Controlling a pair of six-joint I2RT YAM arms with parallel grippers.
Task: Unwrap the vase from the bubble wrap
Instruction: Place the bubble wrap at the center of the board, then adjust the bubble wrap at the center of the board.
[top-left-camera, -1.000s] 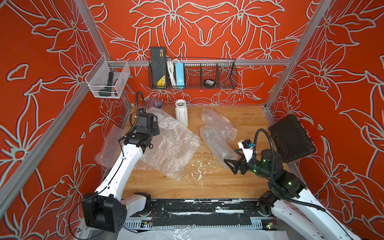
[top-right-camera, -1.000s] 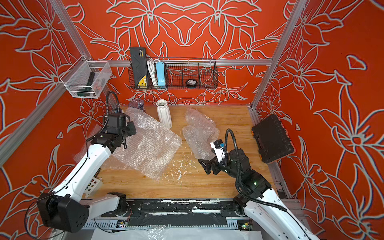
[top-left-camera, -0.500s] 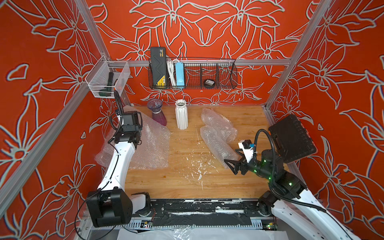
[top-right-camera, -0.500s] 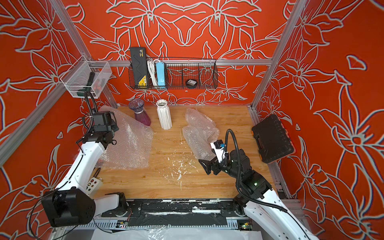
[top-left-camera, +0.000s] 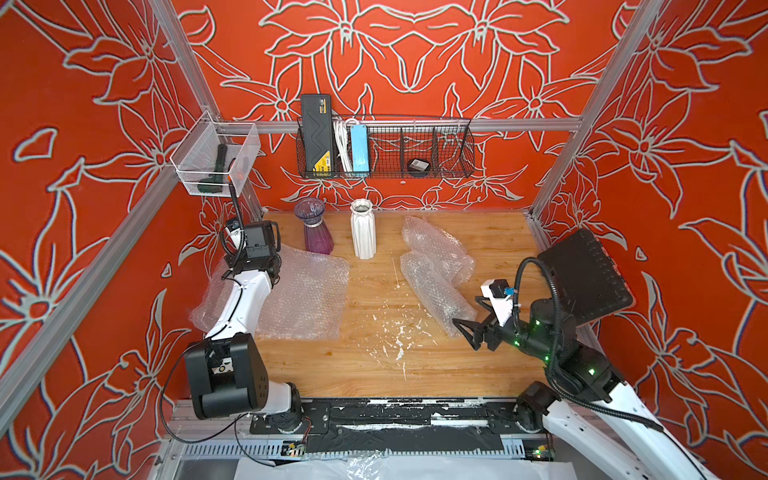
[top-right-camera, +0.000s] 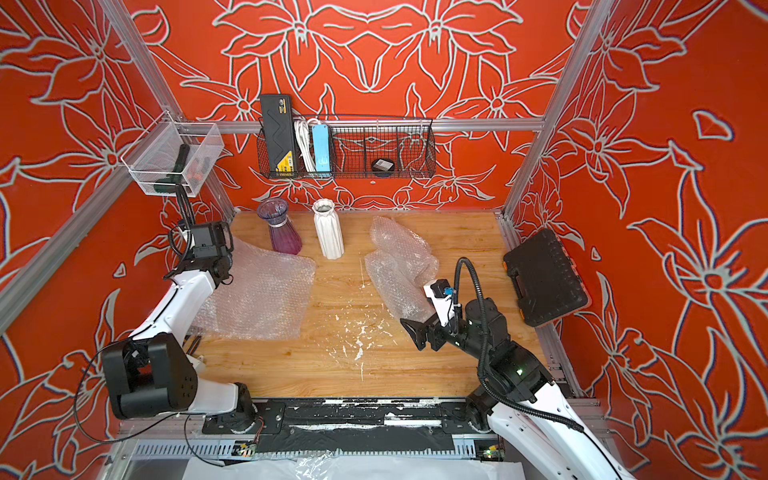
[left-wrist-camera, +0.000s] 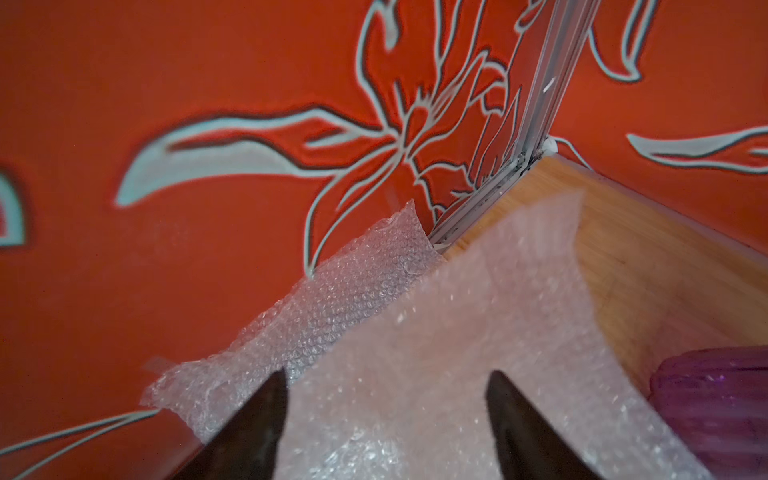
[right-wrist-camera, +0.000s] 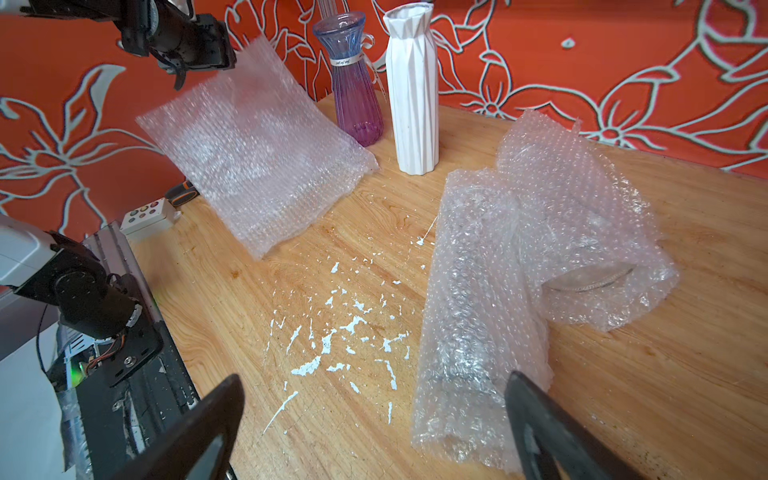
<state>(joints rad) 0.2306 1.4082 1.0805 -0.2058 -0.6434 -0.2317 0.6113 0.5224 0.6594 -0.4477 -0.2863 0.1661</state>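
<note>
Dial set on the table (top-left-camera: 374, 365) as seen in a top view, 12 o'clock at the back wall.

- Purple vase (top-left-camera: 316, 232) at 11, white vase (top-left-camera: 363, 232) at 12. Both are upright and bare, near each other by the back wall. Judged parked there to keep the working area free.
- Bubble wrap sheet (top-left-camera: 303, 295) at 9 to 10, opened out and empty, one side passing under the left arm. Left gripper (left-wrist-camera: 386, 374) at 10, above the sheet's far corner: jaws spread, nothing between them. Judged a discard spot, off to the side.
- Second sheet (left-wrist-camera: 340, 282) beneath it, curling up the left wall.
- Bubble wrap bundle (top-left-camera: 436, 274) at 2 to 3, rolled and crumpled, lying on its side. Right gripper (right-wrist-camera: 374, 376) at 4, just beside the bundle's near end but apart from it: jaws spread wide, empty — judged poised for this one.

Unclear:
- A curved rim (right-wrist-camera: 590, 284) shows through the bundle in the right wrist view — probably a clear vase inside, shape not readable.
- The sheet is blurred in that view, so I cannot tell whether it lies fully flat.
- The left jaws are hidden under the wrist camera in both top views.
</note>
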